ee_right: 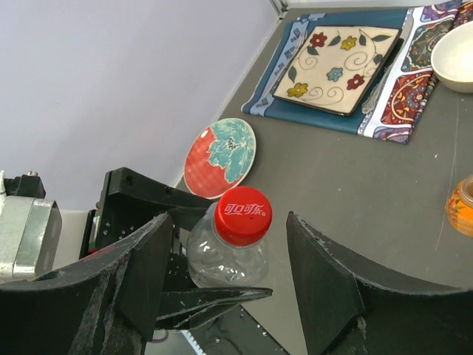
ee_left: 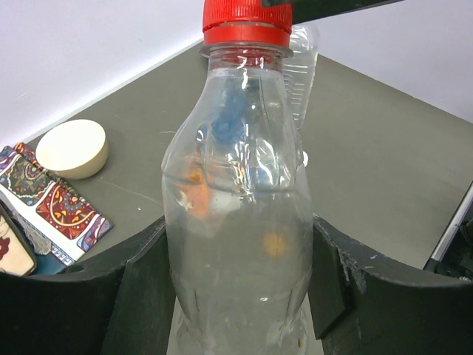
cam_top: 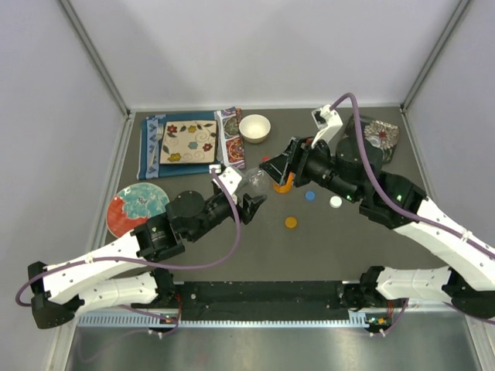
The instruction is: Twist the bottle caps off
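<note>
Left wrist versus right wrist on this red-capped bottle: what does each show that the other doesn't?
Left wrist only: the clear bottle down its full body, with the left gripper jaws shut on its sides. Right wrist only: the printed top of the red cap, the right gripper jaws open either side of it with gaps, plus the round plate and orange bottle. Both: the red cap, the white bowl and the patterned cloth.
</note>
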Robot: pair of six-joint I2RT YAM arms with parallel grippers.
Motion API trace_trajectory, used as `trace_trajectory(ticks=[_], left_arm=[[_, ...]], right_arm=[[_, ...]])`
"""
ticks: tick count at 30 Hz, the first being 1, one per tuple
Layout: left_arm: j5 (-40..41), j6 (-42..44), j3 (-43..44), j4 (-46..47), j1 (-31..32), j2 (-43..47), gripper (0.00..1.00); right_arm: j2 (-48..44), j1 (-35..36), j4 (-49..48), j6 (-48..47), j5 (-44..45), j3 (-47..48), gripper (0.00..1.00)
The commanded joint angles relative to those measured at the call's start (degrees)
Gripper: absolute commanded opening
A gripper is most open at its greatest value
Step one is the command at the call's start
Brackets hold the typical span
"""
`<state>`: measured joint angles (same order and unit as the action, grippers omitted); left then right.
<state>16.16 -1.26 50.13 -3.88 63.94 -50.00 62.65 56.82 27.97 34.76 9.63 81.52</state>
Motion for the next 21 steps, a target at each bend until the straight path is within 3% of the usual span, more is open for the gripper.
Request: trace_trajectory(ticks=[1, 13, 21], left_arm=[[1.15, 0.82, 0.58, 2.82, 0.48, 0.95, 0.32], [0.71, 0.82, -0.38, 3.18, 0.66, 1.66, 0.33], [0.89, 0.82, -1.09, 3.18, 0.57, 2.45, 0.33]], right_arm=[[0.89, -0.3, -0.63, 0.22, 0.48, 1.37, 0.63], [2.04, -0.3, -2.91, -0.31, 2.24, 0.93, 0.56], [2.12, -0.3, -4.32, -1.19, 2.33, 0.05, 0.35]])
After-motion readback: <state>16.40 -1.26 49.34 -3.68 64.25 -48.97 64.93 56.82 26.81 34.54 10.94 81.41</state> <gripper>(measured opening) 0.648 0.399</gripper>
